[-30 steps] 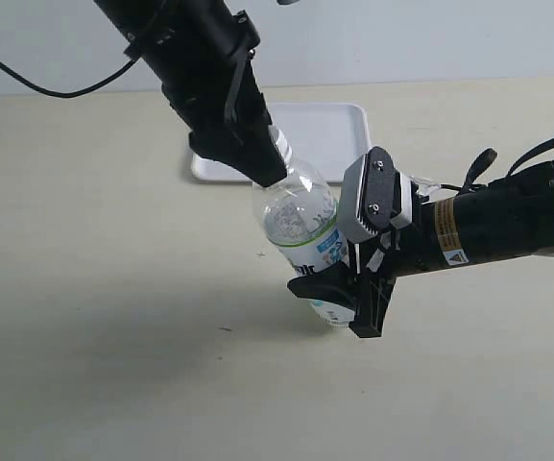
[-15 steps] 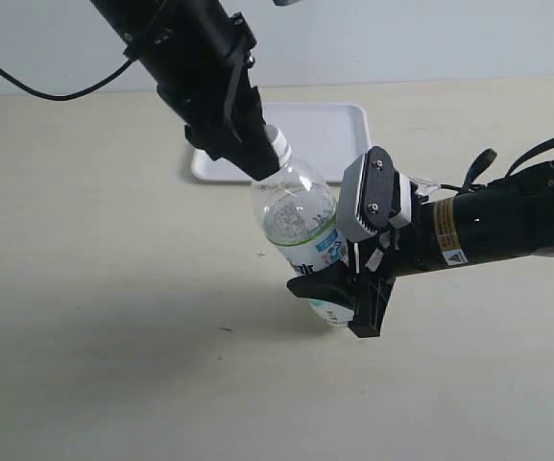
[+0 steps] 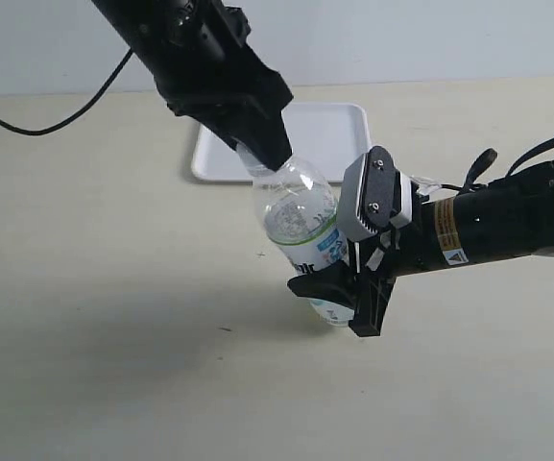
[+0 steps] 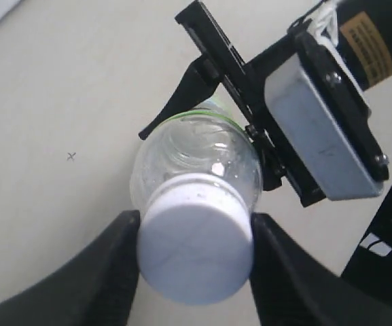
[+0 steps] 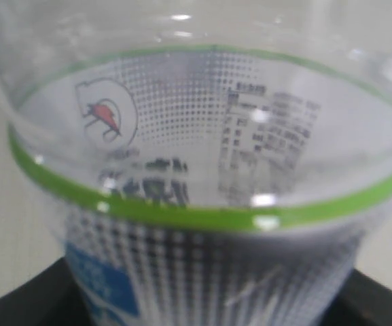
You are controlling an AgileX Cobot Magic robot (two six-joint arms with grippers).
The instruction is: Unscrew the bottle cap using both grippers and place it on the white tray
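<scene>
A pale table fills the scene. It is reached over by the black left arm from the upper left of the exterior view and by the right arm from the right edge. A black cable hangs in a loop behind the left arm.

The white tray lies flat at the far side of the table, partly hidden by the left arm and just behind the bottle's neck.

The bottle is held near the middle of the table, in front of the tray. Its long axis is tilted – base low and toward the right arm, neck high and leaning toward the tray and the left arm. Whether the base touches the table cannot be told.

The right claw, below a grey plate and beside a yellow sticker, is closed around the lower, labelled part of the bottle. In the right wrist view the label with its green band fills the picture.

The left claw is clamped on the bottle cap: in the left wrist view a black finger is pressed against each side of the white cap. In the exterior view the cap is hidden by these fingers.

A small cross mark is seen on the table near the bottle.

Compared with a second ago, the left claw has been turned about the neck and the cable has swung lower – the ribbed cap edge then visible is now covered. The bottle and the right claw are unchanged.
</scene>
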